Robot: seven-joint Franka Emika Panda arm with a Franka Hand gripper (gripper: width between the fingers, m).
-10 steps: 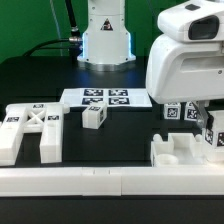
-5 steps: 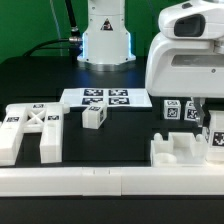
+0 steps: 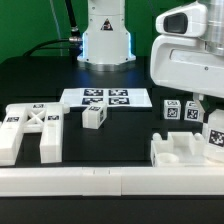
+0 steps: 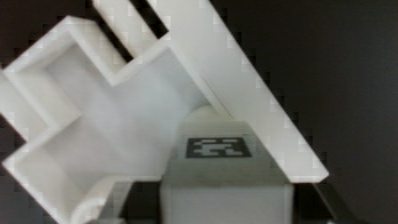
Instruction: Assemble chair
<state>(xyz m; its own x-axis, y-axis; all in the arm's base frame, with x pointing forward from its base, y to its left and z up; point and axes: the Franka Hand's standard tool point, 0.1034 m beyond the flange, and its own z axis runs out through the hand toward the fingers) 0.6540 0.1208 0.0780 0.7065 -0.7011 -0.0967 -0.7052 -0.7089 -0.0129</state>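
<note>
My gripper [image 3: 211, 122] is at the exterior view's right, shut on a white tagged leg block [image 3: 213, 138]. It holds the block upright at the far right end of the white seat slab [image 3: 180, 150]. In the wrist view the block [image 4: 219, 150] fills the space between the jaws of the gripper [image 4: 217, 196], with the seat slab [image 4: 107, 110] beyond it. Whether the block touches the slab I cannot tell. The X-braced panel [image 3: 30, 128] lies at the left. A small tagged block [image 3: 94, 117] sits mid-table.
The marker board [image 3: 105, 98] lies at the back centre. Two more tagged white blocks [image 3: 180, 110] stand behind the seat slab. A long white border rail [image 3: 90, 182] runs along the front. The robot base [image 3: 105, 40] stands at the back.
The gripper has turned nearly in place, turning the leg block with it. The other parts have not moved.
</note>
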